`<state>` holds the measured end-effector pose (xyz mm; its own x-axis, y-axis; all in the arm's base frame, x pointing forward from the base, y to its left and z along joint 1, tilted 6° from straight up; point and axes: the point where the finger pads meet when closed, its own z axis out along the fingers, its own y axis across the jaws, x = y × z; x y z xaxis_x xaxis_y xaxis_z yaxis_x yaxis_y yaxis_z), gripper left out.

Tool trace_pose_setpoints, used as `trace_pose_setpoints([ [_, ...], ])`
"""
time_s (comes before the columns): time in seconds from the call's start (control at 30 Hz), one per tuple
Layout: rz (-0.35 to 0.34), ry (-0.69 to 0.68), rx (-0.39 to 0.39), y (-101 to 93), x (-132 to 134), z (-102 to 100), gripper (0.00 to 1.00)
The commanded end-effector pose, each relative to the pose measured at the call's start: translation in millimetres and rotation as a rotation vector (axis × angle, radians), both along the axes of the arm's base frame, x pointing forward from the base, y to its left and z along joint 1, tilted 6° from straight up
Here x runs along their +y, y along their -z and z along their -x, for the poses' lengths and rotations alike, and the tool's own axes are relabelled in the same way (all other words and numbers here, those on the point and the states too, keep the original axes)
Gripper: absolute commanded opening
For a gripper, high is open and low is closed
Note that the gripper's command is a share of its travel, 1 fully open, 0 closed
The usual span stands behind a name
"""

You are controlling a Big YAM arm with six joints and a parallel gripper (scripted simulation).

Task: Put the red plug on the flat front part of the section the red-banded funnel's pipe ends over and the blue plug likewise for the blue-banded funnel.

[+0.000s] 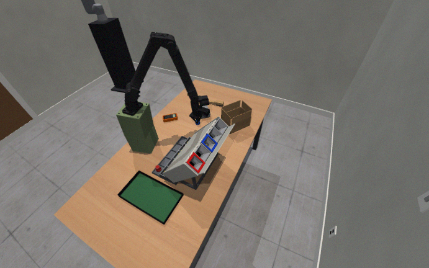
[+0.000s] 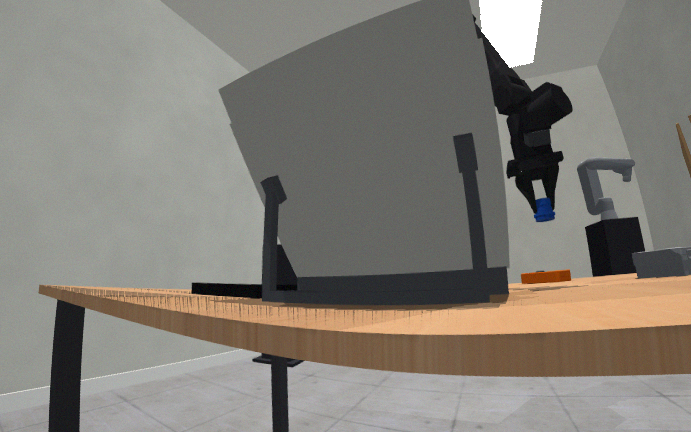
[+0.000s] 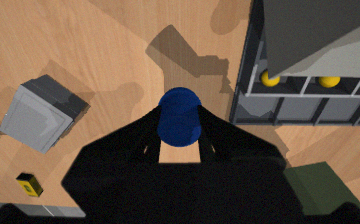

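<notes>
My gripper [image 2: 539,201] is shut on the blue plug [image 2: 543,210] and holds it well above the table, beside the far end of the funnel stand. The blue plug also shows in the wrist view [image 3: 179,117] and in the overhead view [image 1: 197,122]. The grey cover [image 1: 192,149] carries a red-banded funnel [image 1: 195,162] and a blue-banded funnel [image 1: 209,142]. The red plug [image 1: 158,167] sits on the flat front part of the section at the near end of the tray. Two yellow marbles [image 3: 270,78] [image 3: 328,80] lie in sections under the cover's edge.
A cardboard box [image 1: 236,115] stands at the back right of the table. An orange device [image 1: 170,116] lies near the arm's green base [image 1: 137,127]. A green mat [image 1: 150,196] lies in front. A grey block [image 3: 40,113] and a small yellow object [image 3: 29,184] lie behind the gripper.
</notes>
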<state>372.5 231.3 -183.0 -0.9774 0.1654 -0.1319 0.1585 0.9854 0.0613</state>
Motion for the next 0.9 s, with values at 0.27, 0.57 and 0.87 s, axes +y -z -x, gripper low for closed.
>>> trace_pose_setpoints([
  [0.27,-0.004,-0.001,-0.008,4.0,4.6,2.9,0.00],
  [0.57,-0.008,0.001,-0.013,4.1,4.7,3.4,0.00],
  [0.87,-0.010,0.003,-0.016,3.9,4.6,3.4,0.00],
])
